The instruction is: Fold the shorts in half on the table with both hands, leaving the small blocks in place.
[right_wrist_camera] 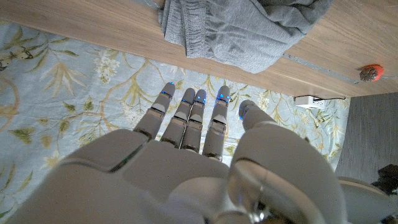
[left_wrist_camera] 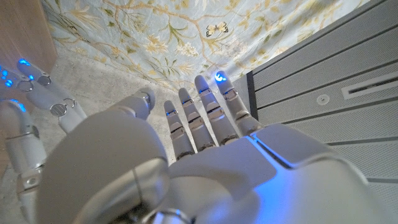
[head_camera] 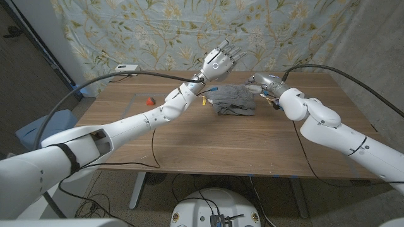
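Even soft indoor light, faint shadows, head view edges bowed, wrist views w/ blue LED glow

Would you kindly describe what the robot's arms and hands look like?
Both arms are glossy white, rounded shells with black cables running along them; the left arm has a black band near its base. The left hand and right hand are silver-grey, with jointed fingers carrying small blue lights.

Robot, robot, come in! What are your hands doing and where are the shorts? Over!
Left hand raised above the table, open, holding nothing. Right hand by the far edge, open. Grey shorts bunched on the table, untouched. Small red block off to the left, clear.
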Controlling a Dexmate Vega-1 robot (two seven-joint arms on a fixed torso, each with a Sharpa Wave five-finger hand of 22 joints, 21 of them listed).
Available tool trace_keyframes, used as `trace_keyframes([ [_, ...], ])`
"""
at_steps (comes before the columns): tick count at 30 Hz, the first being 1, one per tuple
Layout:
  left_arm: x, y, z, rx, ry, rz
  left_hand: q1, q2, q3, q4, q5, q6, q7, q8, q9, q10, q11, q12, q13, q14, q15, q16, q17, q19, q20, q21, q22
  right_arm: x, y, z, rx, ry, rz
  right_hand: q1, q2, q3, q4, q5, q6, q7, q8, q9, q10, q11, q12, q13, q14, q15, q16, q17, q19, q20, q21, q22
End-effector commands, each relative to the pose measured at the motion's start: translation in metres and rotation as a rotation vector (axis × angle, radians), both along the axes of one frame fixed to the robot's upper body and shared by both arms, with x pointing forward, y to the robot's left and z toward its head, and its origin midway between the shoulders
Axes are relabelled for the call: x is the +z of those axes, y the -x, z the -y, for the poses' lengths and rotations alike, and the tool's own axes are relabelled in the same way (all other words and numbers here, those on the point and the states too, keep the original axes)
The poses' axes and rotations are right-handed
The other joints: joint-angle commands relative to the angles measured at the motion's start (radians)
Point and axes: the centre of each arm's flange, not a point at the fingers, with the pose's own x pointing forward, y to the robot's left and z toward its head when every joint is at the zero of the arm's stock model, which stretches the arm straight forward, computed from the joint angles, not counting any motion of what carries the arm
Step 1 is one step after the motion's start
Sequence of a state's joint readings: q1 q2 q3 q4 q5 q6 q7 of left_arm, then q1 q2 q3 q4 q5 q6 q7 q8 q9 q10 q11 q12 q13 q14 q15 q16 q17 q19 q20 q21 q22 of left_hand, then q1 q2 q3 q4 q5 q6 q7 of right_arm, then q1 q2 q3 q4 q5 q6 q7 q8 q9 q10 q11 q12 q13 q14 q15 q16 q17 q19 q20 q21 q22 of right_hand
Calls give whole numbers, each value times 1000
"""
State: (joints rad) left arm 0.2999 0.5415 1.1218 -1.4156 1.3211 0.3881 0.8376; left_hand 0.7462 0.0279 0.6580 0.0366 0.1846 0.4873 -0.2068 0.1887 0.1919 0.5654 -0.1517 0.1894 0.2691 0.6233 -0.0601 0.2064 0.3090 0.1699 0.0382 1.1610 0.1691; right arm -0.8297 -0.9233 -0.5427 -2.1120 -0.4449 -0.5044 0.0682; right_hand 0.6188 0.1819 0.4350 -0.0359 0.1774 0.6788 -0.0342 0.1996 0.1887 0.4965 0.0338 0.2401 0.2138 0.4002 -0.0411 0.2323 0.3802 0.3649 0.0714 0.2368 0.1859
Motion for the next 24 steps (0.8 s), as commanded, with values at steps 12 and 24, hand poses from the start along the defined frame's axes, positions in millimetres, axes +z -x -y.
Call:
trace_keyframes([
  [12,-4,23,-75,-344,466,-561,-25,16,-11,-3,-9,15,39,11,2,-12,15,12,-6,-22,-125,22,17,-6,11,-17,4,-1,-25,61,354,-550,6,3,-1,4,-14,3,-15,8,-9,1,-2,19,-9,1,9,4,13,5,17,10,9,5],
  [24,-6,16,-111,-629,705,-915,-33,48,-30,-27,-1,-10,101,0,3,-43,60,11,-10,-55,-71,33,36,-39,32,-40,7,-5,-33,68,514,-732,21,-26,-19,-15,-13,4,-127,-4,-31,2,-60,28,-35,3,-11,19,11,7,4,25,4,6],
])
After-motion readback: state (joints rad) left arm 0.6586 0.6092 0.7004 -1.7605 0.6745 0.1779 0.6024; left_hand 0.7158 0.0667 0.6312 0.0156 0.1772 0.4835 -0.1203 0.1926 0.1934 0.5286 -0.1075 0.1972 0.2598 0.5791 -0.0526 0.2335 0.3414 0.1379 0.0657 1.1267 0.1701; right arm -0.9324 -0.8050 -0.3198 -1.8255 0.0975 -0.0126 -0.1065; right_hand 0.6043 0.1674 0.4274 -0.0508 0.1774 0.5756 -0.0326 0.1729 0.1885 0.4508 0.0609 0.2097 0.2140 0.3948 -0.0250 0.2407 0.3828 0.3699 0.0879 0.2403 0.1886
